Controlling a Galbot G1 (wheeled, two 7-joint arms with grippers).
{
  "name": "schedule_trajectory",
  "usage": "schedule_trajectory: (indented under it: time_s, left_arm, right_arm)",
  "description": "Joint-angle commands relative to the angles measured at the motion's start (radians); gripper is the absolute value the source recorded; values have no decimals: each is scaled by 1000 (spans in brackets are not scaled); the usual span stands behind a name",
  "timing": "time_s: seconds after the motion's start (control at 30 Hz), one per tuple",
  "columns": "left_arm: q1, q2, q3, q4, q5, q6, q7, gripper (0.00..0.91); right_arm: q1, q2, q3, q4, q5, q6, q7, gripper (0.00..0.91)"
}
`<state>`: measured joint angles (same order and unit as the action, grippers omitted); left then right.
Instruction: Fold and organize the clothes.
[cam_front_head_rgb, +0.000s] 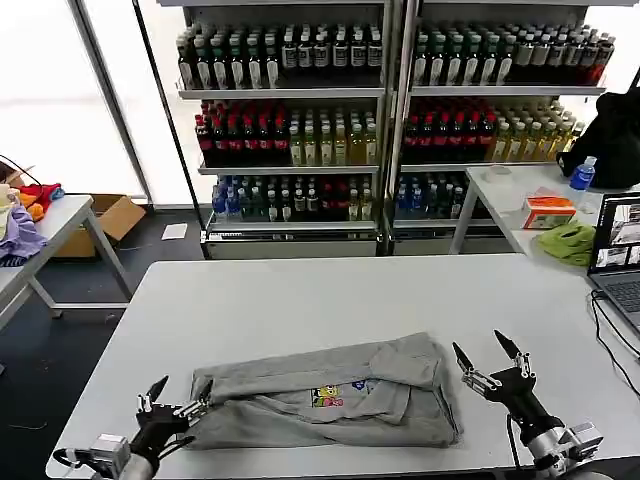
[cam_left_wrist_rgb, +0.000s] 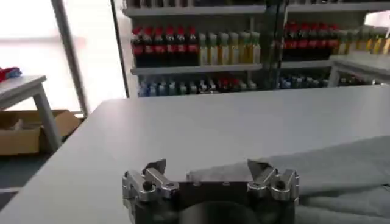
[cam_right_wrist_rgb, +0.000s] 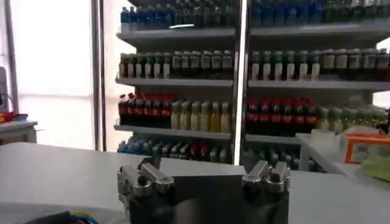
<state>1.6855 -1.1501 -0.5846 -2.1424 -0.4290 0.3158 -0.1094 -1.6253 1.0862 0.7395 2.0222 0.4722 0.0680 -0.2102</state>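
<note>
You are getting bare table beyond the shirt; the laptop is crowding the right edge.

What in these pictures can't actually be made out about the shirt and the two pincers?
- The crumpled light grey cotton shirt: its folds in the head view hide any collar and how many garments lie there.
- Its small multicoloured chest print: too small to read in the head view.
- Left pincer: open at the shirt's edge; contact cannot be told.
- Right pincer: open beside the shirt; in its wrist view the lower edge cuts off the cloth.
</note>
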Motion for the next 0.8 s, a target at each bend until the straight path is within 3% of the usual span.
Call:
schedule_trajectory:
  time_s: [0.03, 0.33, 0.37, 0.4, 0.43, 0.47, 0.8]
  left_arm:
    - [-43, -126, 111, 65, 60, -50, -69, 826]
    - [-48, -122, 98, 142, 79, -48, -35, 574]
    - [-45, -123, 98, 149, 94, -53, -23, 443]
    - [-43, -125, 99, 158, 114, -66, -16, 202]
    - [-42, -128, 99, 163, 118, -75, -14, 40]
    - [-41, -129, 99, 164, 117, -77, -14, 0]
    - [-35, -132, 111, 165, 113, -112, -12, 10]
  right_arm:
    - [-18, 10, 9, -14, -18, 92, 1, 907]
    - [-26, 8, 13, -3, -10, 90, -3, 907]
    - [-26, 8, 13, -3, -10, 89, -3, 907]
    - [-25, 8, 13, -2, -3, 88, -1, 907]
    - [-25, 8, 14, -3, 0, 87, 0, 907]
    - [-24, 9, 14, -5, 3, 87, 0, 907]
    - [-29, 15, 13, 13, 52, 71, 12, 907]
